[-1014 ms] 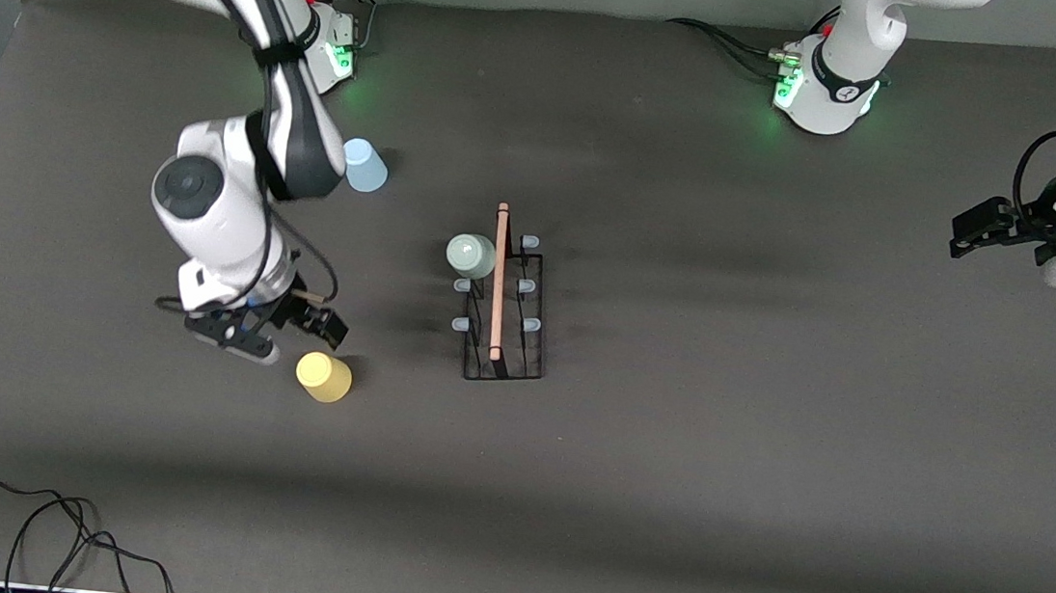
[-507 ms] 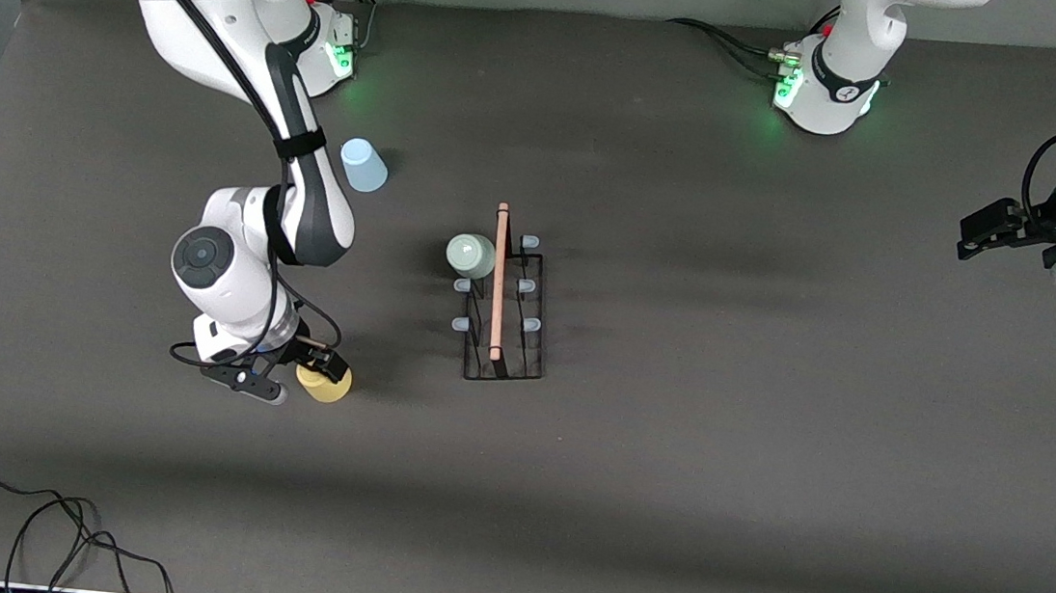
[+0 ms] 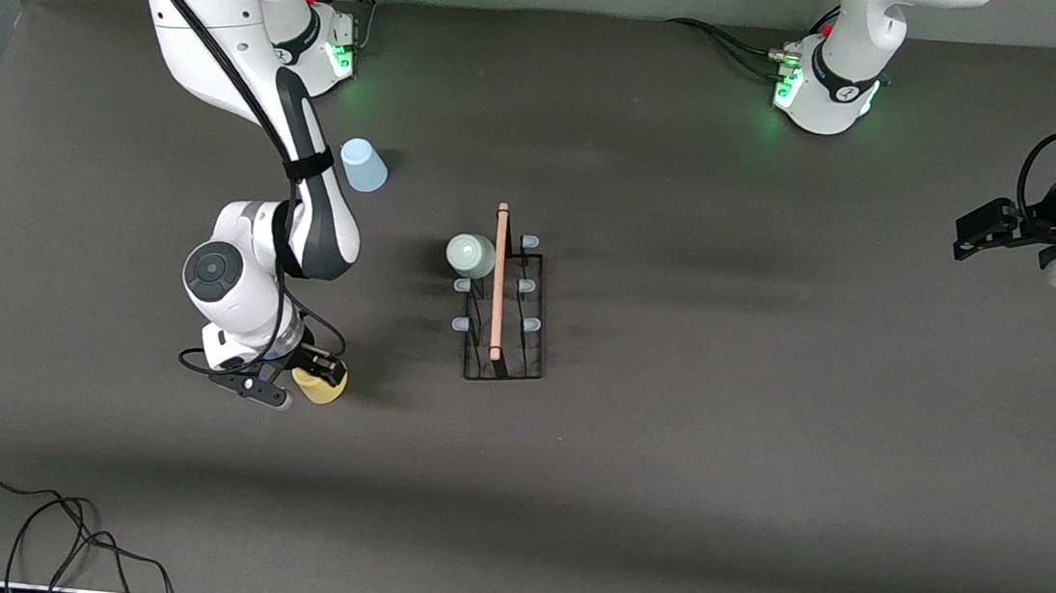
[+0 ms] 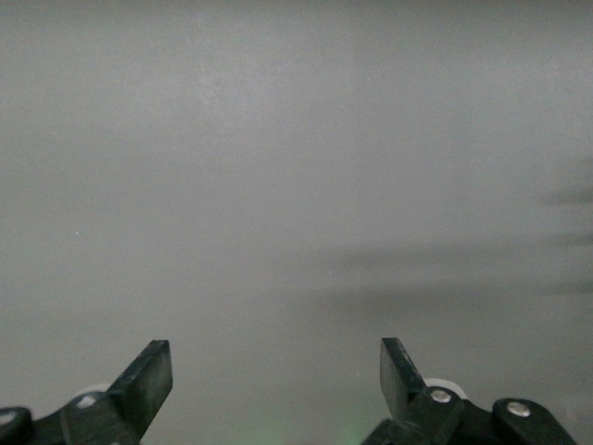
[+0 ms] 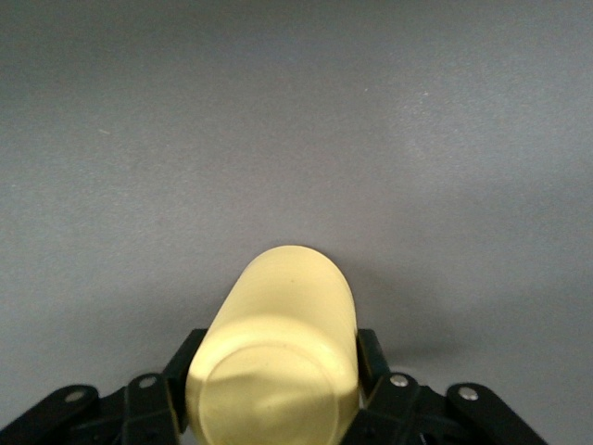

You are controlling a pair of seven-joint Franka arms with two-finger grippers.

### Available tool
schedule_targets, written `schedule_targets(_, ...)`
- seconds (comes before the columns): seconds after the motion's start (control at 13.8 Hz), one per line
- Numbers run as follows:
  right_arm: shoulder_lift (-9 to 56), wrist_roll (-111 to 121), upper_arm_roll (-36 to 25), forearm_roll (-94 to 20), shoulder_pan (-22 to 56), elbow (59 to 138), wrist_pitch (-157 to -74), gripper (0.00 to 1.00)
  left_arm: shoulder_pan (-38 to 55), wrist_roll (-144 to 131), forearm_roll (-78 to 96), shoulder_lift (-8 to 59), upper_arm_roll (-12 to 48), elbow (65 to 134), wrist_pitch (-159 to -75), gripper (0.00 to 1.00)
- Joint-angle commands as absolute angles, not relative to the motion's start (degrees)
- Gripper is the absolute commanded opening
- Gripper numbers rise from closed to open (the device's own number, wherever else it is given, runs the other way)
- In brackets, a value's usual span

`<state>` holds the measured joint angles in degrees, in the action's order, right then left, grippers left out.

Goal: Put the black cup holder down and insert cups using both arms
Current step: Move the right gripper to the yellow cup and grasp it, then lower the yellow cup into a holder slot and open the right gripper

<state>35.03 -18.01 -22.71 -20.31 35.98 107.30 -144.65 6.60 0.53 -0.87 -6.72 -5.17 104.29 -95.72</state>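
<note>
The black cup holder [image 3: 504, 369] stands mid-table, its wooden rod handle [image 3: 499, 279] on top. The pale green cup [image 3: 470, 255] sits upside down on a peg at the holder's end nearest the bases, on the side toward the right arm. The light blue cup [image 3: 363, 165] stands upside down on the table near the right arm's base. The yellow cup [image 3: 322, 390] lies on the table and also shows in the right wrist view [image 5: 278, 324]. My right gripper [image 3: 315, 376] has a finger pressed on each side of it [image 5: 278, 350]. My left gripper [image 3: 975, 231] waits open and empty [image 4: 276, 371] at the left arm's end of the table.
Black cables [image 3: 31, 530] lie coiled at the table corner nearest the front camera, toward the right arm's end. Several pale-capped pegs [image 3: 529, 286] on the holder are bare. Dark bare mat [image 3: 721, 402] surrounds the holder.
My right gripper has come down from beside the yellow cup onto it, and its fingers now clasp the cup. The left gripper has barely shifted.
</note>
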Motion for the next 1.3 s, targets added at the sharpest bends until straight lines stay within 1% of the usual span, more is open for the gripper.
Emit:
schedule_targets(0.0, 29.29, -17.31, -22.85, -22.06, 36.39, 104.95, -134.87, 0.00, 6.50, 0.70, -0.88, -6.24, -5.19, 103.27, -95.62, 1.00)
schedule_targets(0.14, 24.63, -23.43, -22.76, -21.19, 37.17, 102.93, -128.17, 0.00, 6.50, 0.70, -0.88, -6.07, -5.19, 103.36, -95.80, 1.00)
schedule_targets(0.29, 22.16, -31.85, -23.03, -20.22, 41.55, 102.13, -127.09, 0.00, 6.59, 0.70, -0.97, -6.07, -5.19, 103.36, -95.71, 1.00)
schedule_targets(0.51, 22.85, -45.75, -22.76, -16.62, 47.18, 98.36, -127.09, 0.00, 6.68, 0.70, -0.97, -6.07, -5.19, 103.45, -95.98, 1.00)
schedule_targets(0.72, 22.94, -53.76, -22.85, -15.31, 51.75, 97.82, -127.18, 0.00, 6.77, 0.53, -0.88, -5.89, -5.19, 103.36, -96.06, 1.00)
schedule_targets(0.87, 22.94, -57.99, -22.42, -11.88, 53.08, 97.82, -127.18, 0.00, 6.77, 0.53, -0.97, -5.80, -5.19, 103.45, -96.06, 1.00)
schedule_targets(1.23, 26.71, -60.02, -22.59, -11.69, 55.11, 97.91, -129.54, 0.00, 6.85, 0.53, -0.88, -5.71, -5.19, 103.45, -96.68, 1.00)
